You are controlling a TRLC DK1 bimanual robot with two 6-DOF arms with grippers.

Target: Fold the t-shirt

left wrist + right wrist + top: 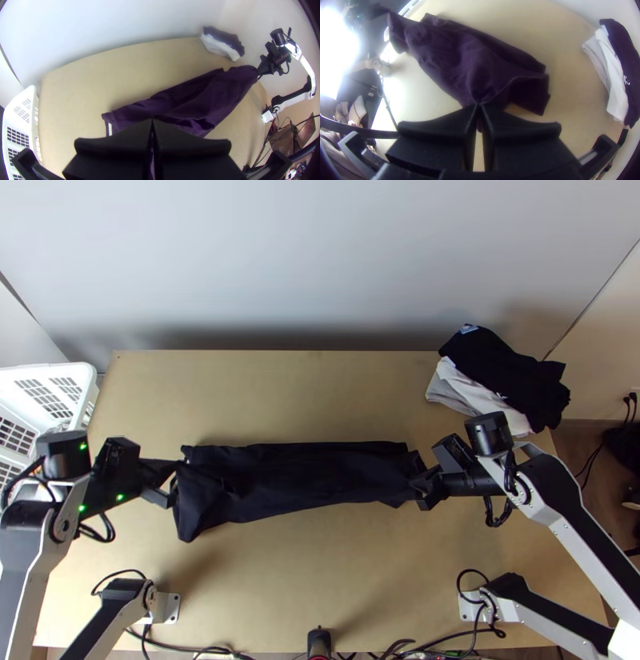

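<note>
One dark t-shirt (304,474), long narrow band, creased, edges uneven.

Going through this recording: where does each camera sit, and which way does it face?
Top view: high over the near edge, looking steeply down at the table; left arm and right arm show.
Left wrist view: on the left arm, facing the t-shirt past its own claw.
Right wrist view: on the right arm, also facing the t-shirt past its own claw.
Both wrist views share the t-shirt and clothes pile.

White links, black joints, looping black cables, small green lights
</note>
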